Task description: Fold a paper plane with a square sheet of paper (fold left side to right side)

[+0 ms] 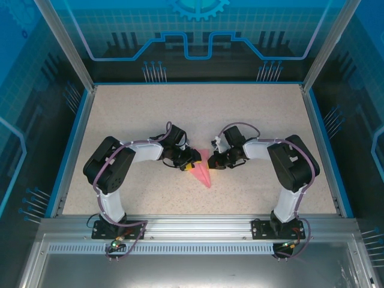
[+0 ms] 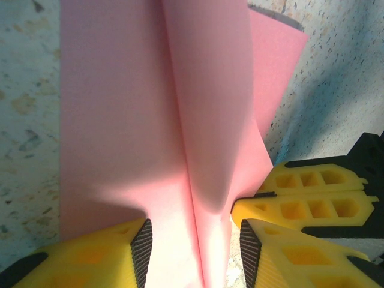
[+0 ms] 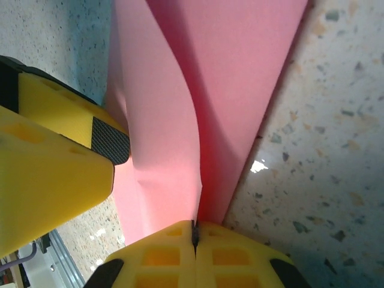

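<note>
Paper is no longer a square here: the paper plane lies at the middle of the table, between the two wrists, as a narrow dart with its point aimed toward the arm bases. The earlier folds look done, since the wrist views show long pink layers lying flat on the speckled top. One flap is not down. It rises along the central crease and curls over toward one side.

Your right gripper has its fingers pressed together on the lower edge of that raised flap and pinches it. Your left gripper stands spread, one finger on each side of the crease. Whether either of its pads touches the paper, you cannot tell from these views.

By my judgement you are late in the task, in the middle of the left-to-right fold. What is left is to carry the flap fully across, lay it flat and press the crease sharp.
</note>
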